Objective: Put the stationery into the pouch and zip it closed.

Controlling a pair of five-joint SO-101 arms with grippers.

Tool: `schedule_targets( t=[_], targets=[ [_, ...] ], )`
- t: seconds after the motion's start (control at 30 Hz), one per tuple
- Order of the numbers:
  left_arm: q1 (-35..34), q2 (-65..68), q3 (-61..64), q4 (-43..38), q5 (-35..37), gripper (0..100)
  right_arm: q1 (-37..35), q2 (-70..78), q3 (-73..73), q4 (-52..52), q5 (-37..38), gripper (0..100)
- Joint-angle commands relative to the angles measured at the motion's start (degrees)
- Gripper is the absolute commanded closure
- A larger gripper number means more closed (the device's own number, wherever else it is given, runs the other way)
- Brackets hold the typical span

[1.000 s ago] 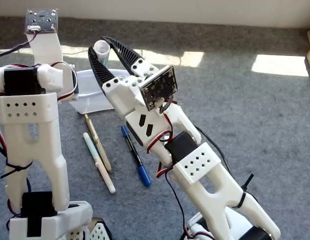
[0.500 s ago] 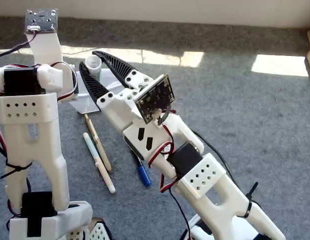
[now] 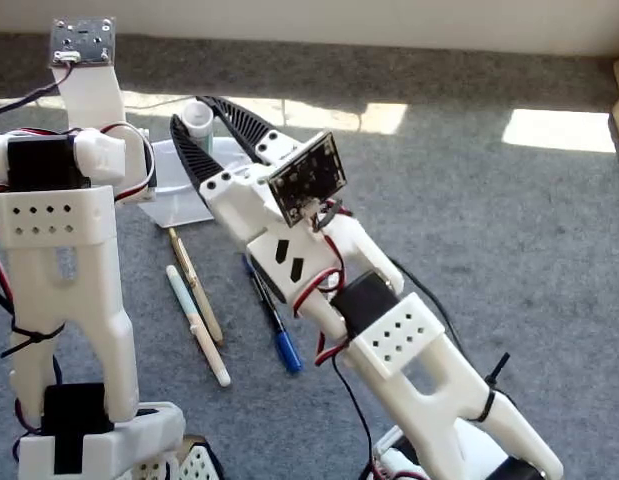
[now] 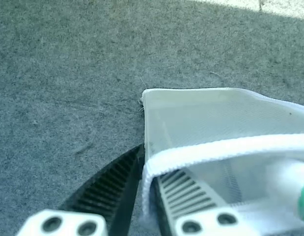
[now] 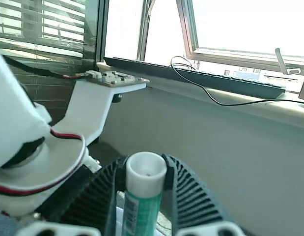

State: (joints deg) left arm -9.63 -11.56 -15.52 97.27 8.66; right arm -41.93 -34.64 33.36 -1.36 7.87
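Shifted glue stick (image 3: 199, 118) near pouch (image 3: 179, 203) edge

A grey felt-like mat (image 3: 489, 210) covers the table, with bright patches of sunlight (image 3: 559, 130) along its far side. A translucent white mesh pouch (image 3: 179, 200) is held open by the left gripper at the far left. Nearer the viewer, three writing tools lie on the mat roughly parallel, all slanting the same way. A slim gold-and-beige pen (image 3: 196, 287) is closest to the pouch. A pale pen with a light teal section (image 3: 197, 325) lies just beside the gold-and-beige pen. A blue pen (image 3: 279, 335) lies apart from those two, to the right.
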Motion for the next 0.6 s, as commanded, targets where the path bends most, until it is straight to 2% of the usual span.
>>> schedule_targets(
  t=[0.0,0.23,0.33,0.5,0.57],
  targets=[
    [-0.7,-0.1,-2.5,0.2,0.7,99,1.2,1.0,-4.6,-3.4,0.5,99.3],
    [-0.7,-0.1,-2.5,0.3,0.7,99,1.2,1.0,-4.0,-3.0,0.3,99.3],
    [-0.7,-0.1,-2.5,0.2,0.7,99,0.9,0.9,-2.9,0.2,0.5,99.0],
    [-0.7,-0.1,-2.5,0.2,0.7,99,0.8,0.9,-2.9,8.8,0.3,85.6],
    [-0.7,-0.1,-2.5,0.1,0.7,99,0.8,0.8,-3.0,10.5,0.4,83.9]
  ],
)
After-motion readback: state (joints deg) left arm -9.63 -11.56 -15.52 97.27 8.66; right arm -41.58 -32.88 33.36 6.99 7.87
